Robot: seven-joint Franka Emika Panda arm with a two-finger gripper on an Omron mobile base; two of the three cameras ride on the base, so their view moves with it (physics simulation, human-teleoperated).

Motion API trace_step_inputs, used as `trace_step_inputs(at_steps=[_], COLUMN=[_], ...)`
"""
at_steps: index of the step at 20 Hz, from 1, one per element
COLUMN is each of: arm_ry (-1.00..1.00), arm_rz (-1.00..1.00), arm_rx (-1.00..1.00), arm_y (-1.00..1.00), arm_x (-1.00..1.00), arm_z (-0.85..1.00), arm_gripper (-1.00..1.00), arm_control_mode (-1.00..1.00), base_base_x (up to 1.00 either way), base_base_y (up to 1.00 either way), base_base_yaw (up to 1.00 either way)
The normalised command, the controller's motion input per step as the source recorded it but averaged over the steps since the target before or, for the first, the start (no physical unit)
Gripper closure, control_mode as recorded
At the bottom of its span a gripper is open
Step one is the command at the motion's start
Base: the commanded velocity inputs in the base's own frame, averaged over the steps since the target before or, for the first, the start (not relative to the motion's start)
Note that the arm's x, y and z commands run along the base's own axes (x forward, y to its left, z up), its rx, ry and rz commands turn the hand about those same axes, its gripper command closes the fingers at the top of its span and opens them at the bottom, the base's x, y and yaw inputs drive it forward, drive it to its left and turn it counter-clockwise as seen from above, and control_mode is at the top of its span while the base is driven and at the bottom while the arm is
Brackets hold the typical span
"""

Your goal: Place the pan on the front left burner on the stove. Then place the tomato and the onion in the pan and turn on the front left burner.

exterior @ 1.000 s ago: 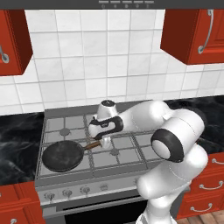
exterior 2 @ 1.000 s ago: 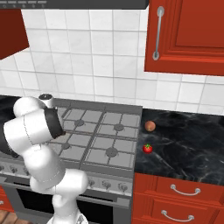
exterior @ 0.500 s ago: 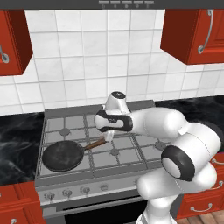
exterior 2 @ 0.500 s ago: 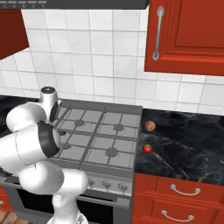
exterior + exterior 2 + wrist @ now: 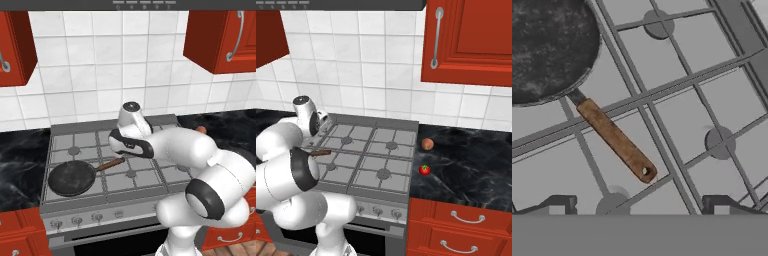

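A: Where's the pan [image 5: 71, 177] sitting?
B: On the stove's [image 5: 150, 176] near left burner. I'm holding my claw [image 5: 640, 204] spread, empty, above its handle.
A: Tomato [image 5: 425, 170], onion [image 5: 427, 144]?
B: Both lying on the counter [image 5: 471, 165], right.

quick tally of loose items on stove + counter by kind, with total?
Pans: 1, the pan on the stove
Tomatoes: 1, the tomato on the counter
Onions: 1, the onion on the counter
Total: 3
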Motion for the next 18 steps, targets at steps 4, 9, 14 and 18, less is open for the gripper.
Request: trace_step_inputs(at_steps=[4, 9, 14, 18], arm_ry=[0.00, 0.00, 0.00, -0.01], arm_rz=[-0.44, -0.39, -0.36, -0.32], arm_rx=[0.07, 0.11, 0.15, 0.15], arm_y=[-0.53, -0.61, -0.75, -0.71], arm_x=[0.00, 0.00, 0.00, 0.00], arm_z=[0.00, 0.01, 0.00, 0.00], arm_gripper=[-1.00, -1.00, -1.00, -1.00], arm_control_mode=[-1.00, -1.00, -1.00, -1.00], base_base_x=[0.00, 0.00, 0.00, 0.00], base_base_y=[0.00, 0.00, 0.00, 0.00], base_base_yaw=[0.00, 0.00, 0.00, 0.00])
